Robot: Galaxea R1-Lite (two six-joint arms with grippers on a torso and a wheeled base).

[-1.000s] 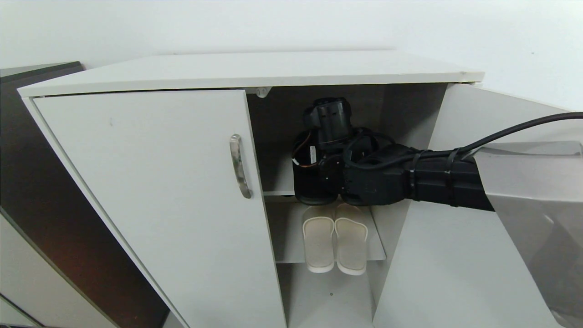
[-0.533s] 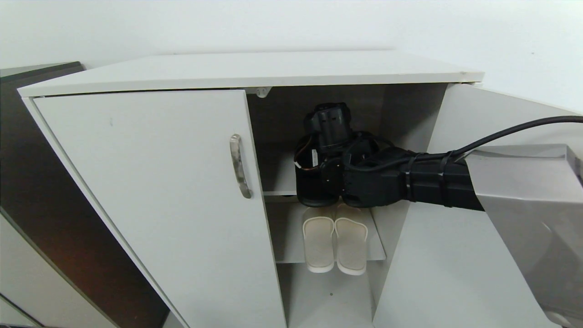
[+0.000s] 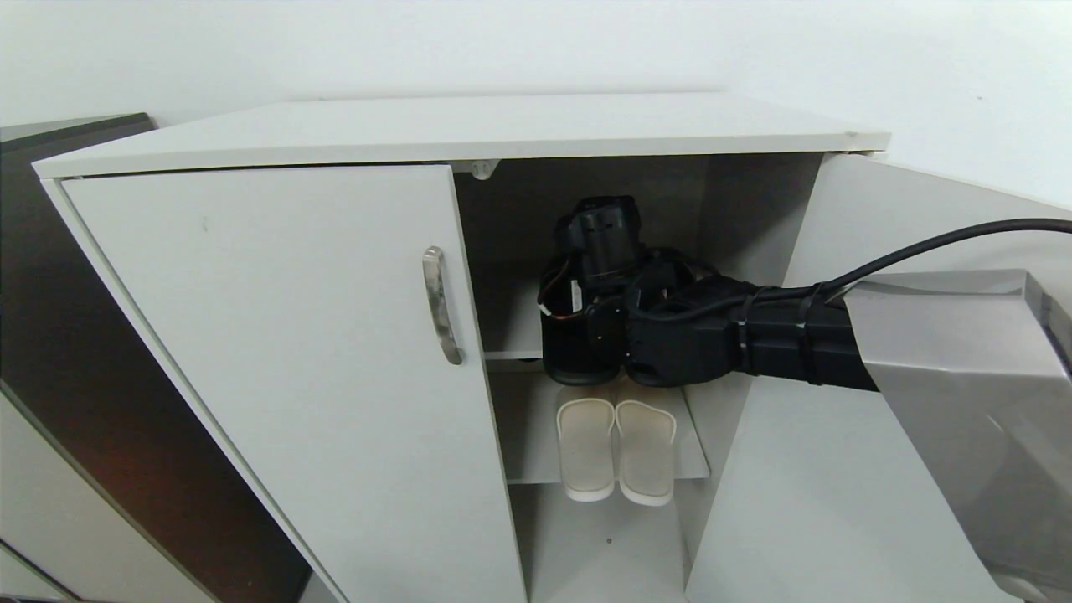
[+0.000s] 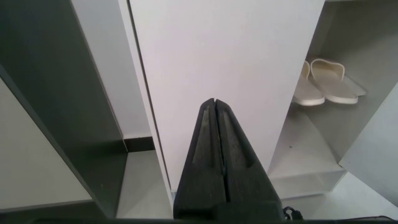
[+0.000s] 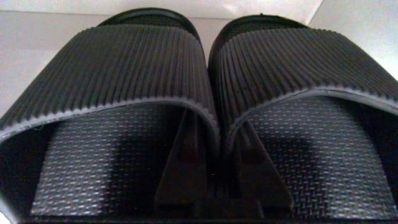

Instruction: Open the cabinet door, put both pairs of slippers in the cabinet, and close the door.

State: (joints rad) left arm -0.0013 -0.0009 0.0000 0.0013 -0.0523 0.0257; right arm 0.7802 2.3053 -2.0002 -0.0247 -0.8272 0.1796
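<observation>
My right gripper (image 3: 614, 337) is inside the open right half of the white cabinet (image 3: 461, 126), shut on the pair of black slippers (image 3: 574, 356). It holds them at the front edge of the upper shelf (image 3: 511, 355). In the right wrist view the fingers (image 5: 183, 158) pinch the inner walls of both black slippers (image 5: 124, 74) together. A pair of white slippers (image 3: 615, 448) lies side by side on the lower shelf (image 3: 523, 456), directly below. My left gripper (image 4: 215, 106) is shut on nothing, low in front of the closed left door (image 4: 224, 56).
The right door (image 3: 837, 469) stands swung open beside my right arm. The left door (image 3: 276, 352) has a metal handle (image 3: 440, 306). A dark cabinet (image 3: 92, 335) stands to the left. The white slippers (image 4: 326, 81) also appear in the left wrist view.
My right arm has sunk a little and shifted slightly left, bringing the black slippers lower toward the upper shelf. The white slippers and both doors have stayed put.
</observation>
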